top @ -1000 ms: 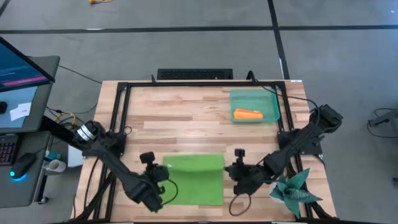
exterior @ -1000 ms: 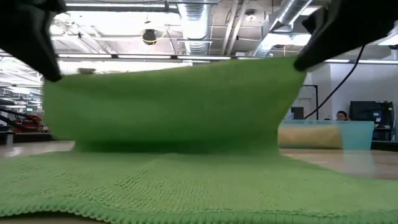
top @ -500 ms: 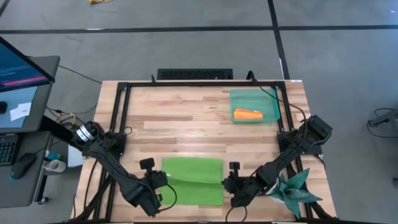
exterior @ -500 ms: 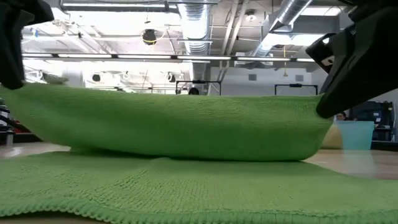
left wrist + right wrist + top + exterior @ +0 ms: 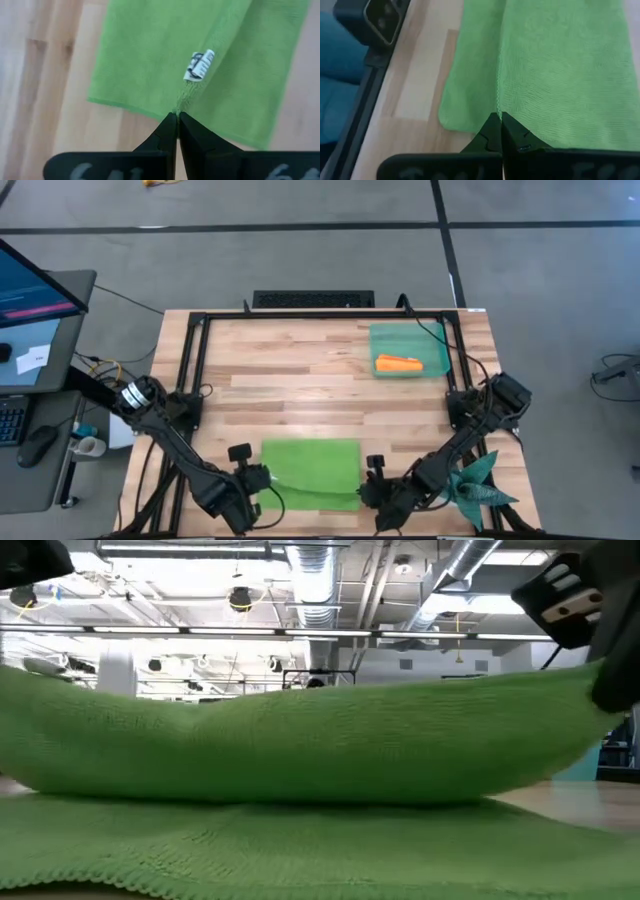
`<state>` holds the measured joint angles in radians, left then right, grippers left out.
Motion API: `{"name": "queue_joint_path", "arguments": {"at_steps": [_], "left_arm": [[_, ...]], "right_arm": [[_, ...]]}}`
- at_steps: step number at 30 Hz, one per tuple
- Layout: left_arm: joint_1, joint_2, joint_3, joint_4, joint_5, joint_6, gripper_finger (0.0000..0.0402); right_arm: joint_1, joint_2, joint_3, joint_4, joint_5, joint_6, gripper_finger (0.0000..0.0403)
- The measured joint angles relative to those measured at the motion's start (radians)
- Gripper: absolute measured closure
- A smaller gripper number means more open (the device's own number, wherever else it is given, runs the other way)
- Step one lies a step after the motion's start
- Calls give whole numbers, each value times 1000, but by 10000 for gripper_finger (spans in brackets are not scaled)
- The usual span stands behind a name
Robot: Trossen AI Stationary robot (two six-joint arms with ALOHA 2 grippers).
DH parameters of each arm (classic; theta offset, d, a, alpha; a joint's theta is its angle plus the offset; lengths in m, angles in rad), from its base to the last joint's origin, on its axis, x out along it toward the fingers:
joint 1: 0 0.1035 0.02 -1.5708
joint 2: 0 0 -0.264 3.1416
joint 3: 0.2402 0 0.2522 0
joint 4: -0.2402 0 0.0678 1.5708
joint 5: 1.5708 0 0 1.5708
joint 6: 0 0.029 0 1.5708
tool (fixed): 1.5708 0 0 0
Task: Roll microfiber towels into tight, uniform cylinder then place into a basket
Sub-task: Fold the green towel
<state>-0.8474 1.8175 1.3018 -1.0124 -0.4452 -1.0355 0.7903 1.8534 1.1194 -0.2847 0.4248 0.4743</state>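
On green towel (image 5: 165, 55): white tag (image 5: 198, 65), print unreadable; left hand (image 5: 177, 119), right hand (image 5: 499, 119) pinch its edge.

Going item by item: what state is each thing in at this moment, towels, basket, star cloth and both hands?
Green towel: folded over on the table, far edge pinched at both corners.
Orange towel: rolled, lying inside the basket.
Basket: upright at the table's far right, holding the orange roll.
Star cloth: untouched by the right arm.
Left hand: shut on the green towel.
Right hand: shut on the green towel.
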Motion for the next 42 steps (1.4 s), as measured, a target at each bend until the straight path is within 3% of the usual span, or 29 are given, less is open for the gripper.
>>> {"name": "queue_joint_path", "arguments": {"at_steps": [24, 33, 42], "left_arm": [[-30, 0, 0, 45, 48, -32, 394], [-30, 0, 0, 44, 85, -34, 347], [-30, 0, 0, 46, 132, -37, 304]], "right_arm": [[21, 0, 0, 62, -87, 34, 396], [21, 7, 0, 76, -88, 26, 390], [12, 85, -1, 166, -189, 23, 367]]}}
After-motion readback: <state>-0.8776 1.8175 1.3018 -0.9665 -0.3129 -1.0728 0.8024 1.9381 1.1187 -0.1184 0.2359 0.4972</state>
